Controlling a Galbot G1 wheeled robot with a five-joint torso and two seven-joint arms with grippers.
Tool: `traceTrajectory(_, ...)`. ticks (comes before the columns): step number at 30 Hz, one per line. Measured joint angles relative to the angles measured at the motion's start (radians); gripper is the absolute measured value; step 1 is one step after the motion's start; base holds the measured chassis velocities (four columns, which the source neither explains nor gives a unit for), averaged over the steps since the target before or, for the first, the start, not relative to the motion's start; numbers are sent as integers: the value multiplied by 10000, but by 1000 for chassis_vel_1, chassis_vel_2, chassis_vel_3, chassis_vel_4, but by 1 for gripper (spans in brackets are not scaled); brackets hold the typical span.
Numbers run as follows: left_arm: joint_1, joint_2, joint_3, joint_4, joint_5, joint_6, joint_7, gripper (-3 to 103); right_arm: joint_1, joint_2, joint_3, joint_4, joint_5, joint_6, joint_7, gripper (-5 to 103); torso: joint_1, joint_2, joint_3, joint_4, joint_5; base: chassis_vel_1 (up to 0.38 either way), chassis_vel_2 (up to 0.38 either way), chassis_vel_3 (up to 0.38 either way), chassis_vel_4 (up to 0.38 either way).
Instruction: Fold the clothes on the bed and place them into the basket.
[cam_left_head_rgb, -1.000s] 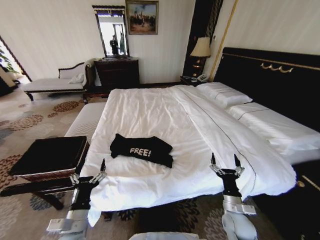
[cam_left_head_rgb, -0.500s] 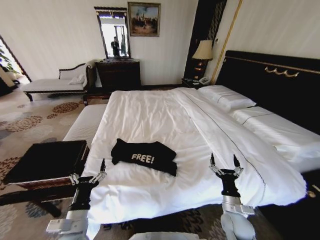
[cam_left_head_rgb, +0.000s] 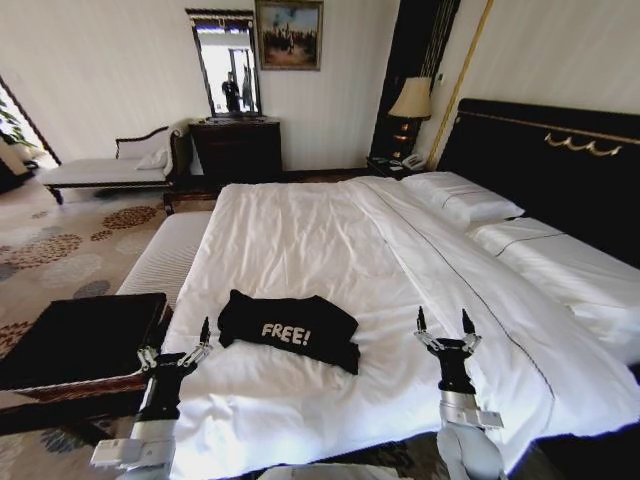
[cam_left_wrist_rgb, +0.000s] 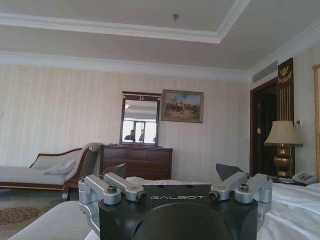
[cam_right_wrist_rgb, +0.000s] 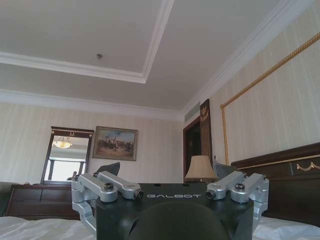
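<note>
Nearest the camera, the left gripper (cam_left_head_rgb: 183, 335) stands upright at the near edge of the bed (cam_left_head_rgb: 300, 230), its fingers spread wide and holding nothing. The right gripper (cam_left_head_rgb: 440, 322) stands the same way over the near part of the white duvet, fingers also spread wide and empty. In the left wrist view, the left gripper (cam_left_wrist_rgb: 175, 177) points toward the far wall; in the right wrist view, the right gripper (cam_right_wrist_rgb: 167, 175) does likewise.

Between the two grippers and a little beyond them lies the T-shirt (cam_left_head_rgb: 290, 328), crumpled, its "FREE!" lettering facing up, nearer the left gripper than the right. It touches neither gripper.

To the outer side of the left gripper, beside the bed, sits the basket (cam_left_head_rgb: 85, 335), its black lining showing.

Beyond the right gripper lie the pillows (cam_left_head_rgb: 470, 200) against the black headboard (cam_left_head_rgb: 550, 160). Farther off, past the left gripper, stand a dresser (cam_left_head_rgb: 235, 150) and mirror (cam_left_head_rgb: 228, 62) against the far wall, with a lamp (cam_left_head_rgb: 410, 100) at the bedside.
</note>
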Motion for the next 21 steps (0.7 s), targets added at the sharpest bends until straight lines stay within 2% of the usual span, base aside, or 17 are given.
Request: traceTrajectory(21, -155, -105, 13, 378, 27, 81, -37, 100, 298, -48, -80, -510, -31, 112, 35, 100, 17, -9, 6, 1, 2, 0, 0, 0, 0)
